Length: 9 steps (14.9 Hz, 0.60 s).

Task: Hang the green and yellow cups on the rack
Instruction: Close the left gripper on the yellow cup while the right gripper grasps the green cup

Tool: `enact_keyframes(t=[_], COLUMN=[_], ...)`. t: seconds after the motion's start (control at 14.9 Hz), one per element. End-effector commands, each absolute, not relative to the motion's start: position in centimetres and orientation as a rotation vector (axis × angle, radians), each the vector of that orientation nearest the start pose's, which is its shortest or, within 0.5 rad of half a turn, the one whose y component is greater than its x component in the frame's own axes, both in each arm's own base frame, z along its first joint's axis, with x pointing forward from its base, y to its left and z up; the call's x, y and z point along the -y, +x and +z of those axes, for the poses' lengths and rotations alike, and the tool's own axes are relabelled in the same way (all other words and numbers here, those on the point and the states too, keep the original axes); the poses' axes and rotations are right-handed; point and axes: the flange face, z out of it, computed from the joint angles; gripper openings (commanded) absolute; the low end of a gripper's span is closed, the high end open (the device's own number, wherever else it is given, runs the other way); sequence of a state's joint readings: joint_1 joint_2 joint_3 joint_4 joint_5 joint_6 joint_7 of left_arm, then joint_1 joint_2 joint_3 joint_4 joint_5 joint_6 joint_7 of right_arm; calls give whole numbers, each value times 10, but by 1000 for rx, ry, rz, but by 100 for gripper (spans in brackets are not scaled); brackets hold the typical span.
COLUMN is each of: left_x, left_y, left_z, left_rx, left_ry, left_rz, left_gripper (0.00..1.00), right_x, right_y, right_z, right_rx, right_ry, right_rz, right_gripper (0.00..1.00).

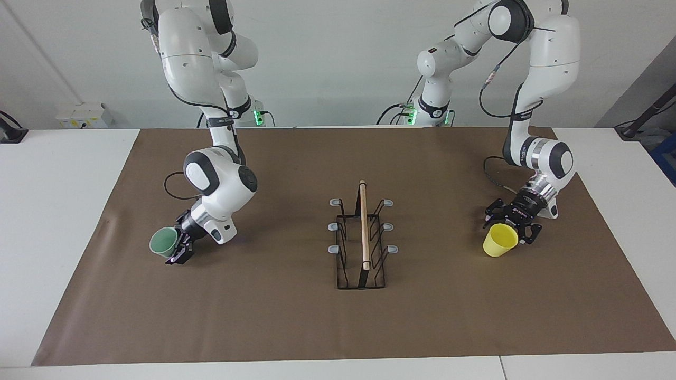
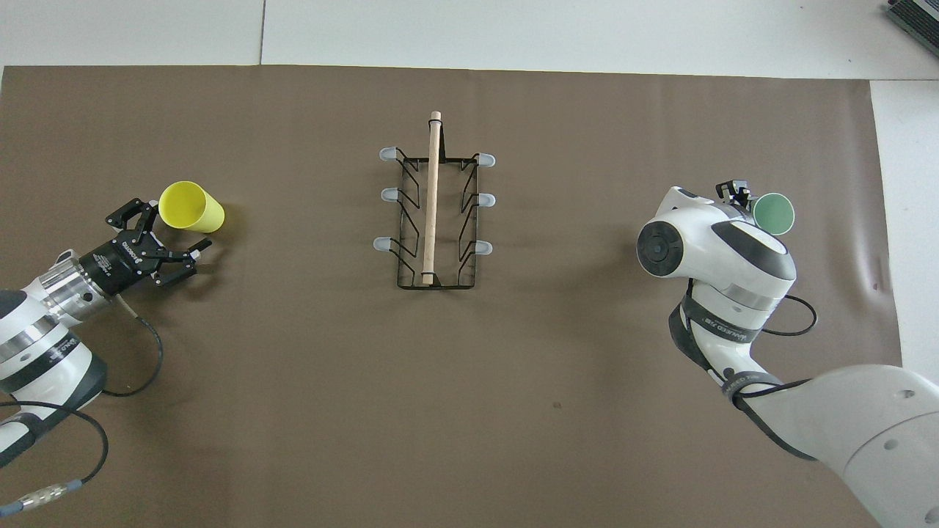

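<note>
The black wire rack (image 1: 363, 240) (image 2: 434, 220) with its wooden rod stands mid-table, its grey-tipped pegs bare. The pale green cup (image 1: 162, 241) (image 2: 774, 213) stands on the mat toward the right arm's end. My right gripper (image 1: 178, 249) (image 2: 736, 193) is low against that cup's side and closing on it. The yellow cup (image 1: 499, 241) (image 2: 192, 207) sits upright on the mat toward the left arm's end. My left gripper (image 1: 510, 227) (image 2: 176, 226) is down at it, fingers spread on either side of the cup's upper part.
A brown mat (image 1: 296, 327) covers most of the white table (image 1: 58, 221). Cable loops trail from both wrists (image 2: 139, 359) (image 2: 799, 315). A white box (image 1: 84, 115) sits at the table's edge near the right arm's base.
</note>
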<state>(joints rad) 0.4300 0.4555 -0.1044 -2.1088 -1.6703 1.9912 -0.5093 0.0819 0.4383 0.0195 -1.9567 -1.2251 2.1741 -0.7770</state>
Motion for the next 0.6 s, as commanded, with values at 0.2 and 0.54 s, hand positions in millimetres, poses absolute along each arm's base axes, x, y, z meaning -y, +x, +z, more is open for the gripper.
enact_keyframes(t=[0.2,0.54], left_x=[-118,-112], left_y=[563,568], left_z=[201,203], left_rx=[-1664,-1657], left_ry=[845,830], left_rz=[-544,-537], left_gripper=[96,96], right_x=[-7,-18], right_y=[607,610], right_z=[275,300], right_rx=[-1743,-1737], right_ry=[1513,1684], right_rz=[-527,-407], right_gripper=[0,0])
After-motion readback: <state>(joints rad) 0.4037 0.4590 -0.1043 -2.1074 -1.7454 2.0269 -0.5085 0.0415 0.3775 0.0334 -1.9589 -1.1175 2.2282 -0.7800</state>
